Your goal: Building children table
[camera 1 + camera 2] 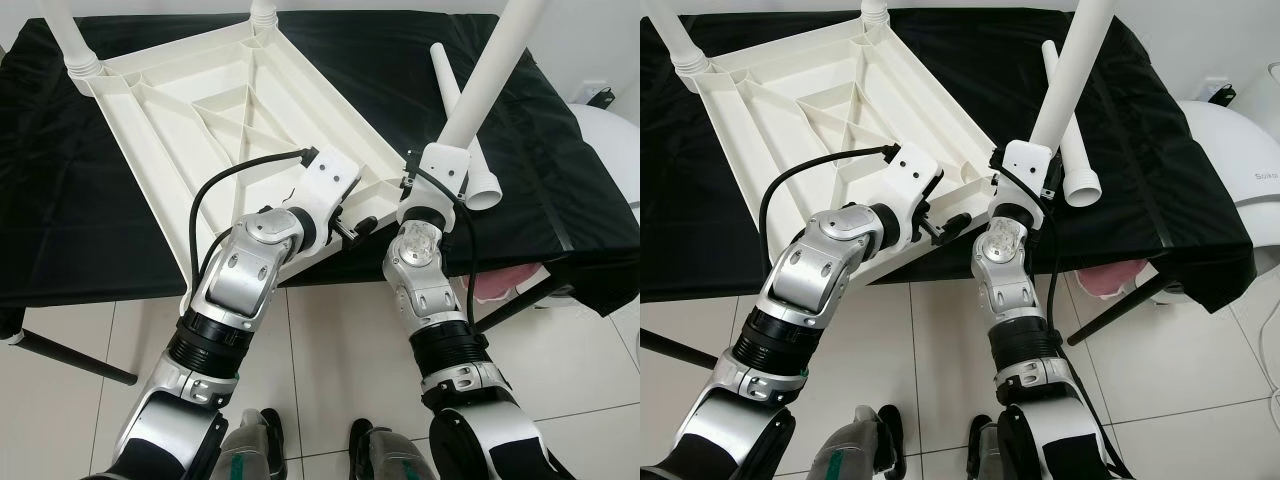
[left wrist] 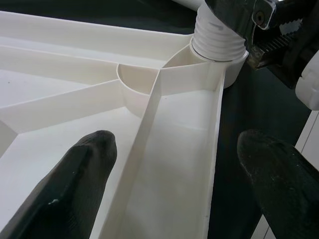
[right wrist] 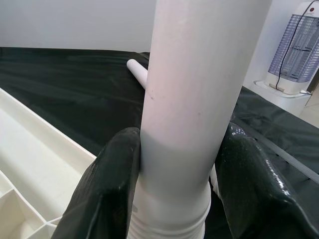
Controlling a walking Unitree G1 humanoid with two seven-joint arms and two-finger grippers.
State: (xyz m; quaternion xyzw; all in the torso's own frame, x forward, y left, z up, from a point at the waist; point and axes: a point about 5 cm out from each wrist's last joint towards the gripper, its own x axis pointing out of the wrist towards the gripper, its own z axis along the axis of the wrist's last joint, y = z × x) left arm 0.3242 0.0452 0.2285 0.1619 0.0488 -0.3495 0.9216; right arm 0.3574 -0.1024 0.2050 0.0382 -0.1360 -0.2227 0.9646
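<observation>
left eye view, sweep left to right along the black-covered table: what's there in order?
Fitted leg at the far left corner → upturned white tabletop → left gripper at its near edge → right gripper clamped on the leg being fitted → loose leg lying on the black cloth.

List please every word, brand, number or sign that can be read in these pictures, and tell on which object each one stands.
"Suike" (uncertain, cut off by the picture's edge): grey lettering on the round white plastic appliance at the right side of the right eye view.
No other text: the upturned white plastic table top, its white tube legs and the black table cloth bear none.
</observation>
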